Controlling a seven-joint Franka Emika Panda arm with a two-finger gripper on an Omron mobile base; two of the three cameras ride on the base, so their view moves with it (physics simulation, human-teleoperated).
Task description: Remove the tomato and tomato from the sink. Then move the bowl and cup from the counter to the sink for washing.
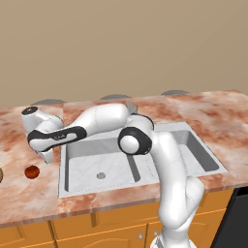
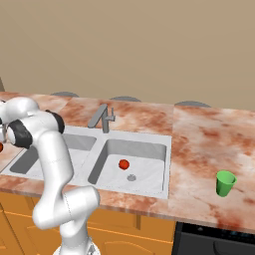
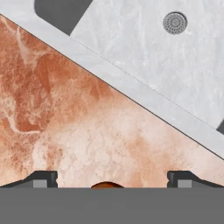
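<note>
Item: darker tomato, lay on the counter left of the sink, directly below the released claw, evidently set there for removal. Item: brighter tomato, right basin. Item: cup, counter, far right.

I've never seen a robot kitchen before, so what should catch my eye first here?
The big white arm sweeps left across the pale double sink, its open gripper above the marbled counter by a dark red tomato. A brighter tomato lies in the right basin, and a green cup stands alone far right.
</note>
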